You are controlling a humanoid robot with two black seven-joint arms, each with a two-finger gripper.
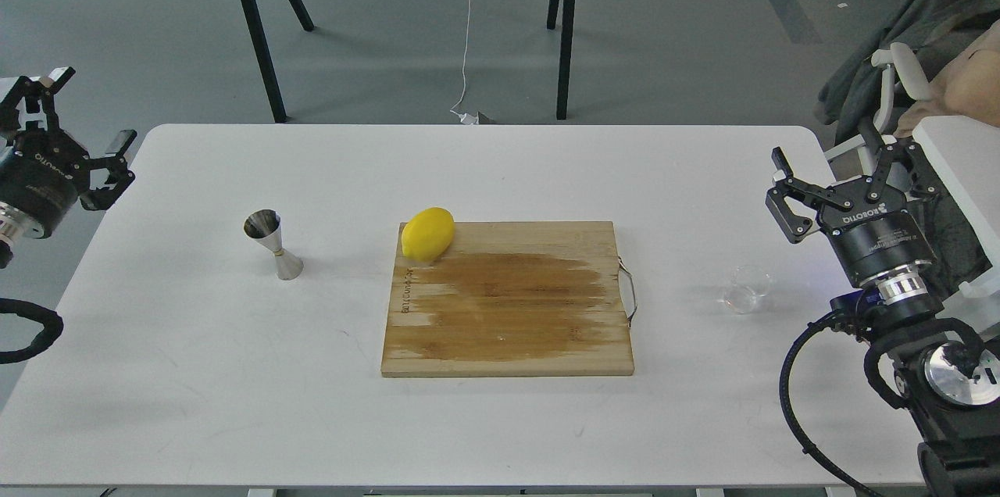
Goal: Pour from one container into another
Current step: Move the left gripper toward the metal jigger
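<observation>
A small clear glass cup (746,290) stands upright on the white table (500,169) at the right, just left of my right arm. The shiny steel jigger (273,244) stands upright on the left half of the table. My right gripper (840,161) hovers open above and to the right of the glass cup, holding nothing. At the table's left edge my left gripper (90,130) is open too and empty, well left of the jigger.
A wooden cutting board (508,298) with a metal handle lies in the middle, a yellow lemon (427,234) resting on its far left corner. Black trestle legs (258,28) stand on the floor behind the table. A chair with grey cloth (898,51) is at the right.
</observation>
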